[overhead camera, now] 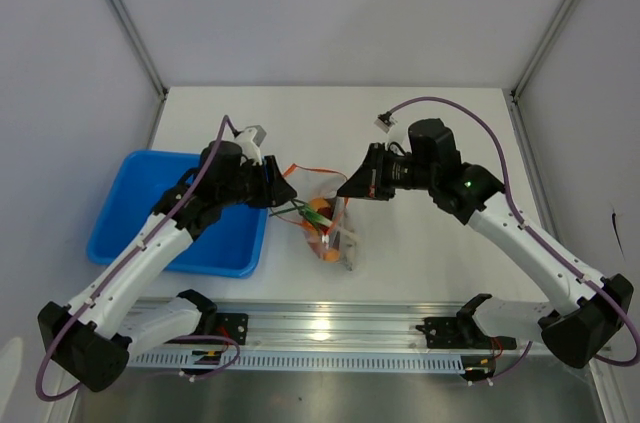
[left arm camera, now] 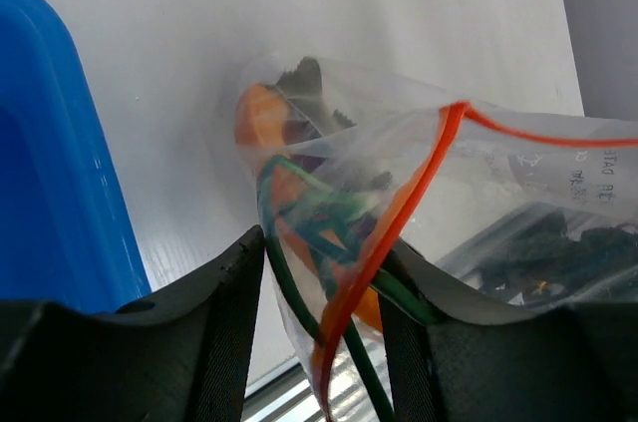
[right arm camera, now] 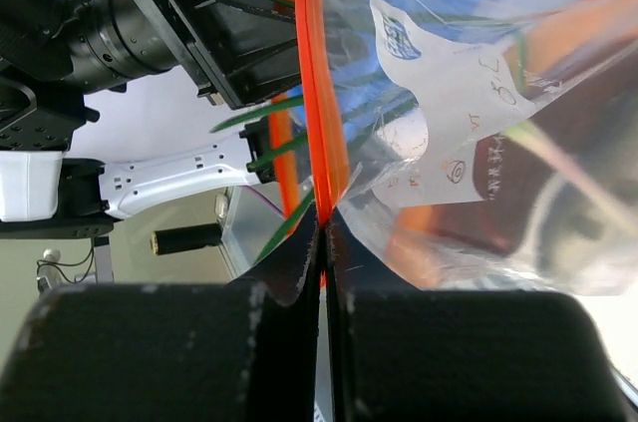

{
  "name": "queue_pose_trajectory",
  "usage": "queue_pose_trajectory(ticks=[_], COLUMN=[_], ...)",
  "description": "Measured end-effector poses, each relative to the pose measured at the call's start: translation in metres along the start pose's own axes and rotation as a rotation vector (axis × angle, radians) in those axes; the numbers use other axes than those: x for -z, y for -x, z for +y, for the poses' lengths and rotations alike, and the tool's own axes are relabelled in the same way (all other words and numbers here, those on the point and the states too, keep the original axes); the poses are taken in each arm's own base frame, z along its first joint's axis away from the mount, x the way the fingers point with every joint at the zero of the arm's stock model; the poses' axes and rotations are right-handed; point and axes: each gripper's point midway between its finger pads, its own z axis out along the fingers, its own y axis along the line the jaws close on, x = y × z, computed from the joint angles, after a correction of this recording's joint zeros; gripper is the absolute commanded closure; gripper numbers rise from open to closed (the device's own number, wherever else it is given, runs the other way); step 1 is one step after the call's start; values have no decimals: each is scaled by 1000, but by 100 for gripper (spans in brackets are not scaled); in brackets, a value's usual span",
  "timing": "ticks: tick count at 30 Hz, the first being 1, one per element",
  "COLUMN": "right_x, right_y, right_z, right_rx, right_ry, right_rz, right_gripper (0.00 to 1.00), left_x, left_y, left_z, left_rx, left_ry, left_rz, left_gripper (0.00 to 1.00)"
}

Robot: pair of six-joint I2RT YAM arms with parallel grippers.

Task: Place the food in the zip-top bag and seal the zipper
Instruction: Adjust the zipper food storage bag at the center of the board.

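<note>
White tabletop [overhead camera: 300, 123], grey walls [overhead camera: 330, 3]; right pincer [right arm camera: 324, 232] clamped on zipper [right arm camera: 314, 93], left pincer [left arm camera: 324, 247] apart astride zip-top bag [left arm camera: 478, 173].

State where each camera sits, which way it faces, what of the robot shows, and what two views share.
Top external: above and behind the arms, looking down at the table; both arms show, meeting at the zip-top bag.
Left wrist: on the left arm, looking along the left gripper at the bag; its fingers show, jaws apart.
Right wrist: on the right arm, facing the left arm; right gripper shut on the zipper.
Shared: both wrist views show the red-orange zipper.
</note>
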Motion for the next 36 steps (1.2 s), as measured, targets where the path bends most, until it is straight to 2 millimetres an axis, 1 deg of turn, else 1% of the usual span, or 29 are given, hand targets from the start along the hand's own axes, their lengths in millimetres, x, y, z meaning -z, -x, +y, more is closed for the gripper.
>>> queue_pose_trajectory(ticks=[6,10,13,15,19,21,28,36], right_x=[1,1,0,0,0,0,0,0], right_y=[-1,-3,-6,-7,-10,-11,-13,-15], right_z=[1,3,4,5,7,8,9,9], right_rx=[10,20,28,33,40,43,49,54], right_ry=[7,14,20,24,32,36,42,41], right_rz=[4,13,21,27,37,42,49,54], right_gripper=[100,100,100,100,100,100,100,100], left_x=[9,14,12,8,4,5,19,35], left_y=[12,22,27,26,23,26,41,55], left_z=[0,-4,-7,-8,-8,-10,-15,-15], left_rx=[-1,-15,-22,-26,-25,-29,-39,-47], left_ry=[-7,-17,-30,-40,-46,-55,-74,-59], left_rz=[-55,-86,-88,-75,-57,-70,-149,-227], left_gripper=[44,45,47,49,49,49,48,45])
